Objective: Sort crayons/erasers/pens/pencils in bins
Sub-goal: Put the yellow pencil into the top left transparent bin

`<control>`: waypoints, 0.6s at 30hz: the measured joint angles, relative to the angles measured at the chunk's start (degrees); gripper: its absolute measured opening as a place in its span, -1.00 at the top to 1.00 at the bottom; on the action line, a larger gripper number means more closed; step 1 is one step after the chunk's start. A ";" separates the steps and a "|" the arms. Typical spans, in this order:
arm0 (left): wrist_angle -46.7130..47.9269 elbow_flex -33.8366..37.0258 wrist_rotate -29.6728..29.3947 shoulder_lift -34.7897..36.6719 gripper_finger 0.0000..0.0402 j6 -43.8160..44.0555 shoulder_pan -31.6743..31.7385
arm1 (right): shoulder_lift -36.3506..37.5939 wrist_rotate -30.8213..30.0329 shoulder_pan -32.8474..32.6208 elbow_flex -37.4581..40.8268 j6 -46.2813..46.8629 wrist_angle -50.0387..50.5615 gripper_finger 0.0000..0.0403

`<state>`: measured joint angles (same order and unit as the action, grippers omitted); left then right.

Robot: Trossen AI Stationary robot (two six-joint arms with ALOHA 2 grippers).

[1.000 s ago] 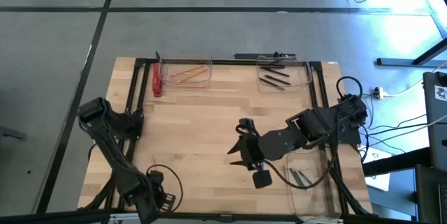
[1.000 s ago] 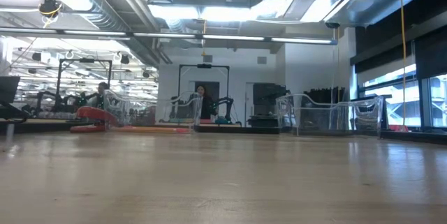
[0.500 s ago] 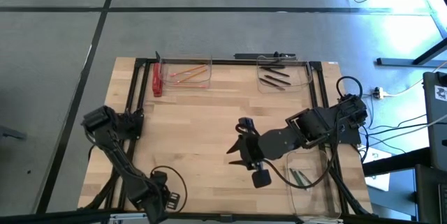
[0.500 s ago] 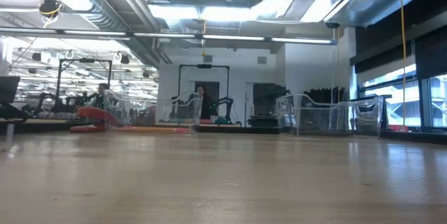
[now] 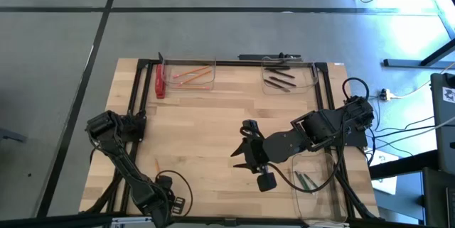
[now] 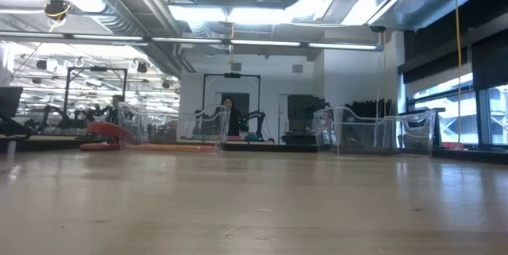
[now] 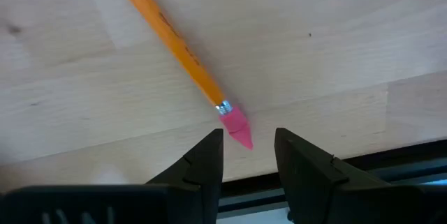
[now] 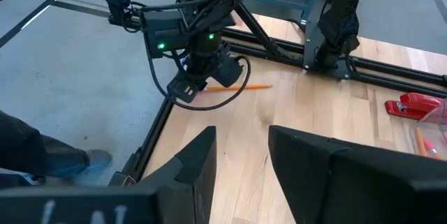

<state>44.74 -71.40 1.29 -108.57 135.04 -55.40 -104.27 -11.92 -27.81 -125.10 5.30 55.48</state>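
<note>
The left gripper hangs open just above the pink-tipped thin orange pencil lying at the wooden desk's near-left edge, lined up to grasp. The right gripper waits open mid-desk.

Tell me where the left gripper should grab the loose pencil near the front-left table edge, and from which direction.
Grip the pencil on its orange shaft, just past the metal band, not on the pink eraser tip. It lies flat on the wooden table, so come straight down with the left gripper, fingers straddling the shaft crosswise. The fingers look open now, and the eraser end sits just ahead of them.
</note>
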 joint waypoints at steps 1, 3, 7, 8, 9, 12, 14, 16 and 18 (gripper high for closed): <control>-0.40 0.00 0.00 -0.29 0.39 0.00 0.00 | 0.00 0.02 0.04 0.00 0.00 0.00 0.33; -0.85 0.00 0.28 -1.10 0.39 0.00 0.00 | -0.02 0.00 0.06 0.00 -0.05 0.00 0.33; -2.62 -0.04 0.89 -2.71 0.39 0.01 0.00 | -0.02 0.00 0.06 0.00 -1.27 0.00 0.33; -2.67 -0.15 1.01 -3.06 0.39 0.00 0.00 | -0.02 0.00 0.06 0.00 -1.41 0.00 0.33; -2.74 -0.20 1.10 -3.24 0.39 -0.08 0.00 | -0.02 0.00 0.14 0.00 -1.45 0.01 0.33; -2.81 -0.20 1.11 -3.27 0.39 -0.17 0.00 | -0.02 0.02 0.52 0.00 -1.48 0.04 0.33; -2.82 -0.17 1.09 -3.27 0.39 -0.45 0.00 | -0.02 0.00 0.86 0.00 -1.44 0.04 0.33; -2.81 -0.17 1.10 -3.29 0.39 -0.53 0.00 | -0.02 0.00 1.21 0.00 -1.44 0.04 0.33; -2.57 -0.17 1.10 -3.31 0.39 -0.48 0.00 | -0.02 0.00 1.56 0.00 -1.40 0.04 0.33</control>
<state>42.17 -71.57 2.39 -111.87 134.56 -55.40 -104.29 -11.92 -26.25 -125.10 3.90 55.53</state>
